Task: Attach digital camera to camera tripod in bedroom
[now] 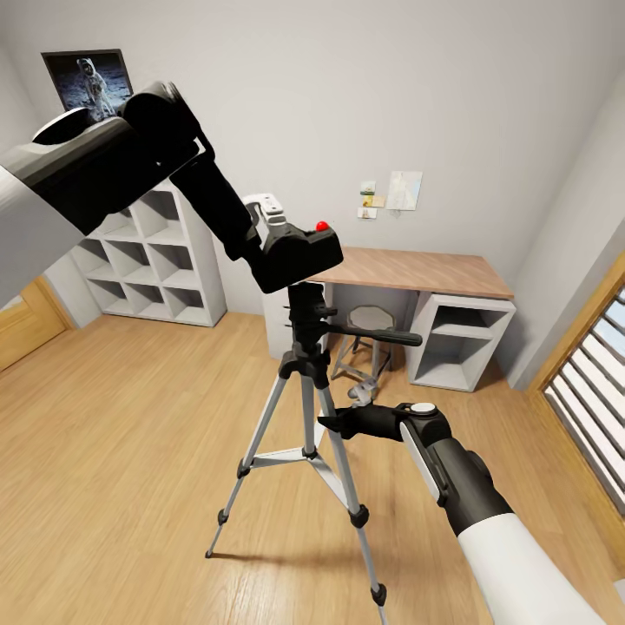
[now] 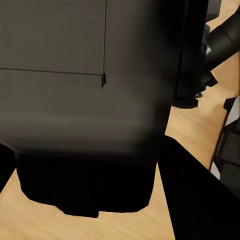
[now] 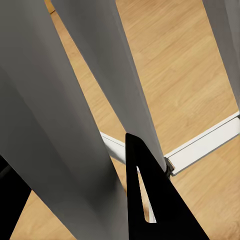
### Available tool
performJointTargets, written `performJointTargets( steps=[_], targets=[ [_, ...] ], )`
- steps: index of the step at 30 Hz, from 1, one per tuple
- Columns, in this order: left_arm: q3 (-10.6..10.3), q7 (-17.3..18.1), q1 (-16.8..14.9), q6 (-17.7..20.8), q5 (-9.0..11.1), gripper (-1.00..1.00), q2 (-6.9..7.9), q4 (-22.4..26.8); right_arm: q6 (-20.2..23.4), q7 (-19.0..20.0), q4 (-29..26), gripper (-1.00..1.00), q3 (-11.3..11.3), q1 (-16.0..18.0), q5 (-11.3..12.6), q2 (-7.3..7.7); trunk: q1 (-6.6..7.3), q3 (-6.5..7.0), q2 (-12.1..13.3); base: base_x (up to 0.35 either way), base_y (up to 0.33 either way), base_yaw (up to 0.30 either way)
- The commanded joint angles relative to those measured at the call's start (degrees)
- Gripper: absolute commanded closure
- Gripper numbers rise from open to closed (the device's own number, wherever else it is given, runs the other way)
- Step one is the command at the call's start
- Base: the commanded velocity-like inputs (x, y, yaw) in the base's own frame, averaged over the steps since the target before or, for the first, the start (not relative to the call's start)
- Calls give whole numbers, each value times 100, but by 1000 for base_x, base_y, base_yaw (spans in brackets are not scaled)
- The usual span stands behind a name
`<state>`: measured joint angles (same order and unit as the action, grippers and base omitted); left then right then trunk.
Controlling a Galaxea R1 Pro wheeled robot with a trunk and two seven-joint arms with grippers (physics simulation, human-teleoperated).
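The digital camera (image 1: 299,252), a black box with a red button, is held tilted just above the camera tripod's black head (image 1: 305,325). My left gripper (image 1: 267,243) is shut on the camera from its left side, and its dark body (image 2: 85,100) looms large in the left wrist view. The tripod's silver legs (image 1: 260,434) stand spread on the wood floor, with the pan handle (image 1: 382,335) pointing right. My right gripper (image 1: 334,424) is closed on one of the legs. In the right wrist view a silver leg (image 3: 75,150) runs between its black fingers (image 3: 150,200), with floor showing beside the leg.
Behind the tripod are a wood-topped desk (image 1: 417,269) and a stool (image 1: 369,334). White cube shelves (image 1: 148,260) line the left wall, under an astronaut picture (image 1: 87,82). A slatted window (image 1: 599,382) is at the right and a wooden door (image 1: 26,321) at the left.
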<state>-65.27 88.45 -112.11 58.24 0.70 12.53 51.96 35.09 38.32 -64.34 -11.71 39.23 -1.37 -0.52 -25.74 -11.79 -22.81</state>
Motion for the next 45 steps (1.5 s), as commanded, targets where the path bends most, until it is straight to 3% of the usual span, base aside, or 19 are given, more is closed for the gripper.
performJointTargets(
  steps=[1,9,34,35,41,42,45],
  targets=[
    [12,31,-13,53,1,100,11,4,34,18,-1,100,0,5,-33,8,-4,-13,-11,0,0,0],
    [208,32,-13,64,-35,100,6,22,33,9,-8,100,-8,2,33,65,-4,-13,-11,0,0,0],
    [108,32,-13,60,-60,100,-13,52,37,9,-9,100,-7,3,41,69,-4,-13,-11,0,0,0],
    [109,32,-13,61,-60,100,-13,53,38,9,-9,100,-7,3,-65,69,-4,-13,-11,0,0,0],
    [111,38,-13,57,-55,100,-13,51,34,9,-8,100,-8,3,-65,69,-4,-13,-11,0,0,0],
    [114,39,-13,56,-54,-100,-13,51,34,9,-9,100,-8,4,-65,69,-4,-13,-11,0,0,0],
    [120,41,-12,56,-47,-100,-13,56,33,9,-9,100,-7,4,-65,69,-4,-13,-11,0,0,0]
  ],
)
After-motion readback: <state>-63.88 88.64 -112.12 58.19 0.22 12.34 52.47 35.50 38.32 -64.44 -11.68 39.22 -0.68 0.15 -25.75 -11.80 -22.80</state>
